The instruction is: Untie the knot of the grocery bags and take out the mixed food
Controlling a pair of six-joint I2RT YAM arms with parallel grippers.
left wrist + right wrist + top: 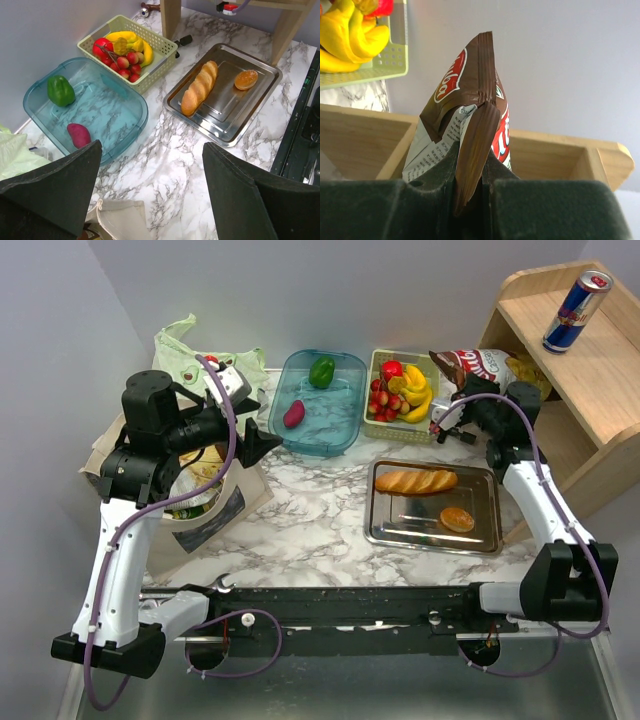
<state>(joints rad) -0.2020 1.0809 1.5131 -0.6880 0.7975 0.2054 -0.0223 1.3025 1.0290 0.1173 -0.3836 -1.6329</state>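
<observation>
The right hand (471, 172) clamps the shiny brown-and-red crisp bag (470, 95) by the wooden shelf (590, 390); next it must let go there; the left hand (150, 165) is wide apart

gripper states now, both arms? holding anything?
Left gripper: open, empty.
Right gripper: closed on the sealed edge of the brown and red foil crisp bag.

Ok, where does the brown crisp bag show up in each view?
Top external: upper right, the brown crisp bag is at the left edge of the wooden shelf, just right of the fruit basket.
Left wrist: not in it; the fruit basket sits upper left.
Right wrist: centre, upright, pinched in the right gripper.
Shared landmark: the fruit basket, top left in the right wrist view.
</observation>
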